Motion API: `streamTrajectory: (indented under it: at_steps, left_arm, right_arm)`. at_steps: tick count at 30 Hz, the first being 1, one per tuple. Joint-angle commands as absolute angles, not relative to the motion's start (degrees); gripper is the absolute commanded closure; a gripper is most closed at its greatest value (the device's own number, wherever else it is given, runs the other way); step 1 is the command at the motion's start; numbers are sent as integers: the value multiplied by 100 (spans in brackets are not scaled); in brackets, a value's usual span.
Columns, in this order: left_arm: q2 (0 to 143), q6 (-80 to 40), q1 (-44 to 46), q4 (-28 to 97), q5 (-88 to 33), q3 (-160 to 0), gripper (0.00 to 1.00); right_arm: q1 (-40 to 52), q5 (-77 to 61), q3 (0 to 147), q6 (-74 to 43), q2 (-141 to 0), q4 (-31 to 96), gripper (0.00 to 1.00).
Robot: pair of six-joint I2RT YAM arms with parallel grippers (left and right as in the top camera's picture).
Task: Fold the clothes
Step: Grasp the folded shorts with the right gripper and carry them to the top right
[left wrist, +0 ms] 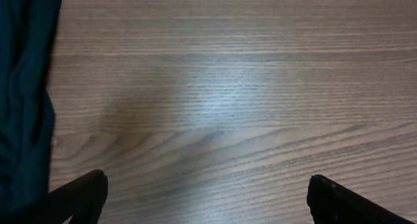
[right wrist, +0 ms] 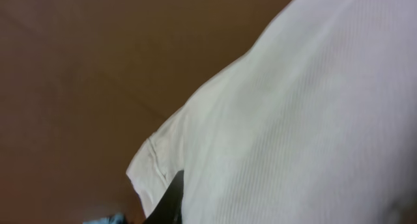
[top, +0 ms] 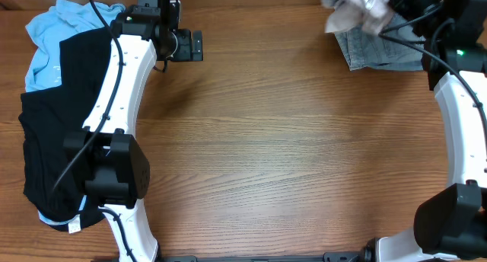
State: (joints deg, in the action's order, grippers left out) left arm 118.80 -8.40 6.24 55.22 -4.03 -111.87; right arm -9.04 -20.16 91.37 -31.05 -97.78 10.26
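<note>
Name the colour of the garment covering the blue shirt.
The garment is black, clearest overhead.

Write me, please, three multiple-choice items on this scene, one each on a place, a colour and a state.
1. Where on the table does the black garment lie in the overhead view?
A) at the left edge
B) in the centre
C) at the right edge

2. What colour is the shirt that shows from under it?
A) red
B) light blue
C) yellow

3. How does the left gripper stand?
A) shut on cloth
B) open over bare wood
C) open around the black garment

Answers:
1 A: the overhead view shows it stretched along the left edge.
2 B: light blue cloth shows past its far end.
3 B: the left wrist view shows the fingers wide apart, with only wood between them.
</note>
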Motion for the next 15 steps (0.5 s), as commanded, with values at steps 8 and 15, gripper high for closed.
streamTrajectory:
  at_steps: [8,15]
  left_arm:
    - [11880,-858,604,5450,-403,-11163,0]
    - [11880,-860,604,5321,-403,-11163,0]
  right_arm:
    - [-941,-1527,9308,-3068,-11013,-1055,96]
    - [-1109,-1481,9308,-3041,-11710,-1492,96]
